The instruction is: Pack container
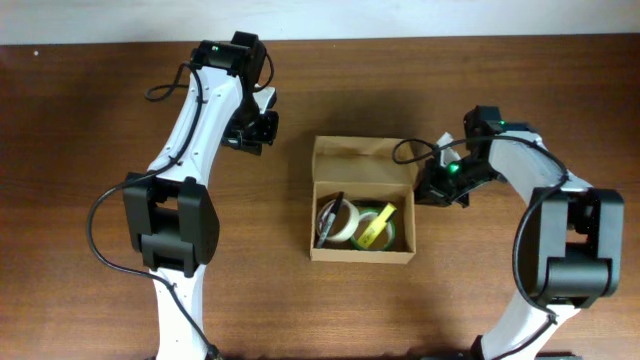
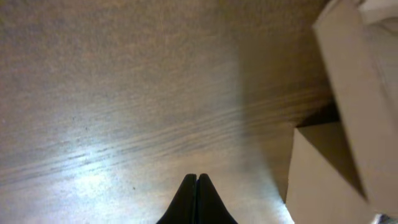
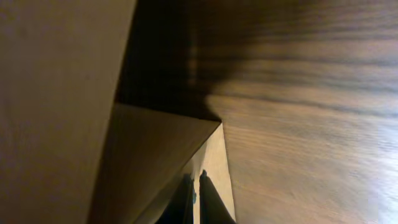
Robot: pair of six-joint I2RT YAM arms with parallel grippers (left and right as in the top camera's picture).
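Your wooden table (image 1: 100,90) fills the overhead frame. The left arm (image 1: 195,120) runs up the left side and the right arm (image 1: 560,230) curls in from the right.

The container (image 1: 362,256) sits at frame center, a bit right of middle. It's a tan cardboard box with its lid flap (image 1: 362,160) laid open toward the top edge.

Your left gripper (image 1: 258,128) is in the upper left, well apart from the box. Its fingers are pressed together over bare wood with nothing in them, and the left wrist view shows the same (image 2: 196,186).

Your right gripper (image 1: 437,187) is at the box's right wall, fingers closed. In the right wrist view (image 3: 194,196) they're tight against a cardboard side flap (image 3: 168,149); can't tell if cardboard is pinched between them.

Inside the box are a pale tape roll (image 1: 342,222), a greenish roll (image 1: 388,238) with a yellow strip (image 1: 377,226) across it, and a dark pen (image 1: 325,228) against the left wall.
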